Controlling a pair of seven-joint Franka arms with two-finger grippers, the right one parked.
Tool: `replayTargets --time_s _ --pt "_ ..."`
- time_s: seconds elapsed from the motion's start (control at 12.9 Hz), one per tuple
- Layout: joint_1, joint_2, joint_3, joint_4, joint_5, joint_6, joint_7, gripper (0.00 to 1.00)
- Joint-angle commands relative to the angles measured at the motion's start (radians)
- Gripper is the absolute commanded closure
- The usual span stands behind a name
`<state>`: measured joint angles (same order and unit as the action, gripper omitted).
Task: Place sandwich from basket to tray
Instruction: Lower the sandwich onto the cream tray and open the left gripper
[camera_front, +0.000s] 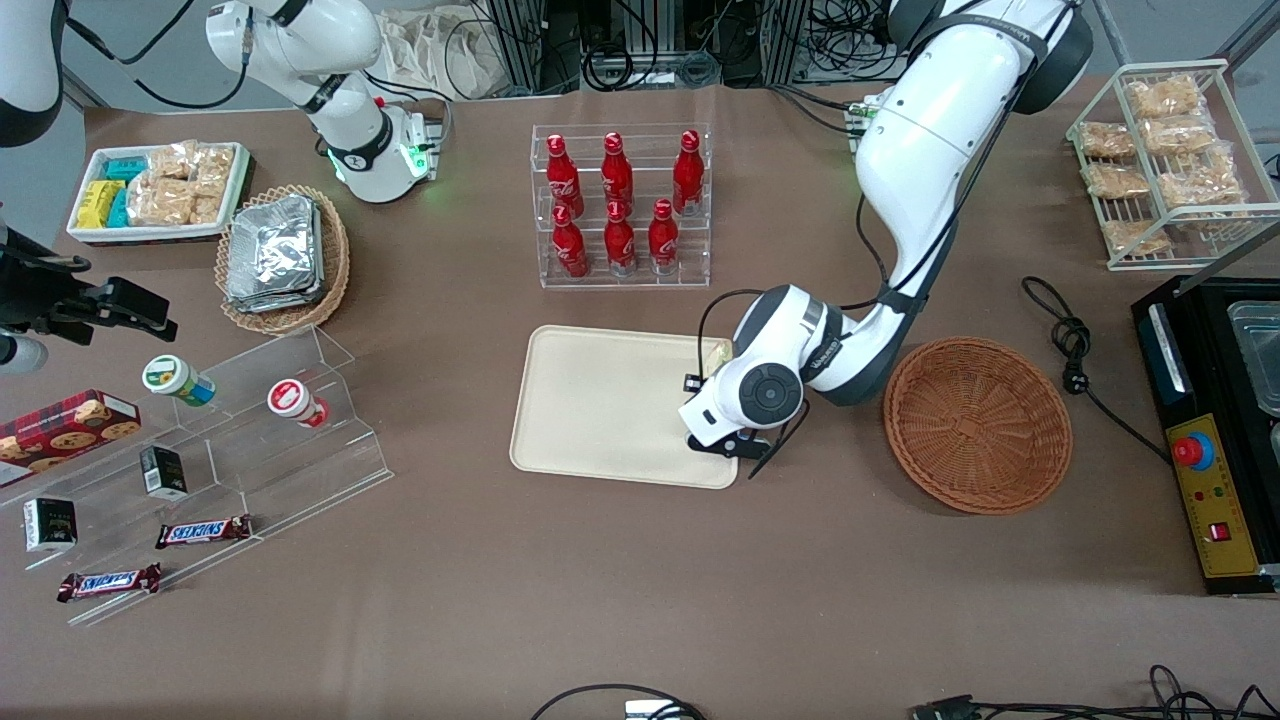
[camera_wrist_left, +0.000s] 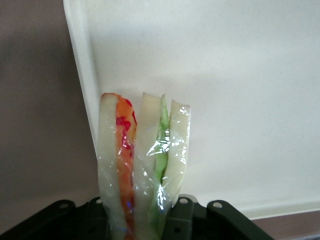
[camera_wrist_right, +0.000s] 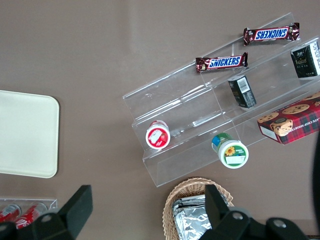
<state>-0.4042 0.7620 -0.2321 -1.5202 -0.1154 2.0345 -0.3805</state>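
1. Brown table (camera_front: 600, 600) carried the cream tray (camera_front: 590, 400) and, just beside it, the wicker basket (camera_front: 978, 424).
2. Left gripper (camera_front: 722, 443) hung over the tray's basket-side edge, clamped on the wrapped sandwich (camera_wrist_left: 142, 155).
3. Sandwich was above the tray; contact undeterminable.

The working arm (camera_front: 940, 130) is glossy white with dark grey joint bands, black cables and black jaws.
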Motion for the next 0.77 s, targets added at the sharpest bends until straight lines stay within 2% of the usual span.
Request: replayTargets --time_s 0.0,0.23,0.31,0.39,0.46,0.54,0.7 --pt "-0.008 0.031 0.007 0.045 0.003 0.001 0.002 0.66" --pt "-0.008 0.042 0.007 0.045 0.002 0.021 0.000 0.66" --pt "-0.008 0.042 0.005 0.045 0.000 0.029 -0.001 0.62" --pt "-0.008 0.043 0.005 0.045 0.000 0.033 -0.008 0.46" --pt "-0.008 0.043 0.005 0.045 -0.001 0.042 -0.011 0.07" --pt "-0.008 0.043 0.005 0.045 -0.001 0.053 -0.009 0.00" --pt "-0.008 0.039 0.005 0.045 -0.003 0.068 -0.012 0.00"
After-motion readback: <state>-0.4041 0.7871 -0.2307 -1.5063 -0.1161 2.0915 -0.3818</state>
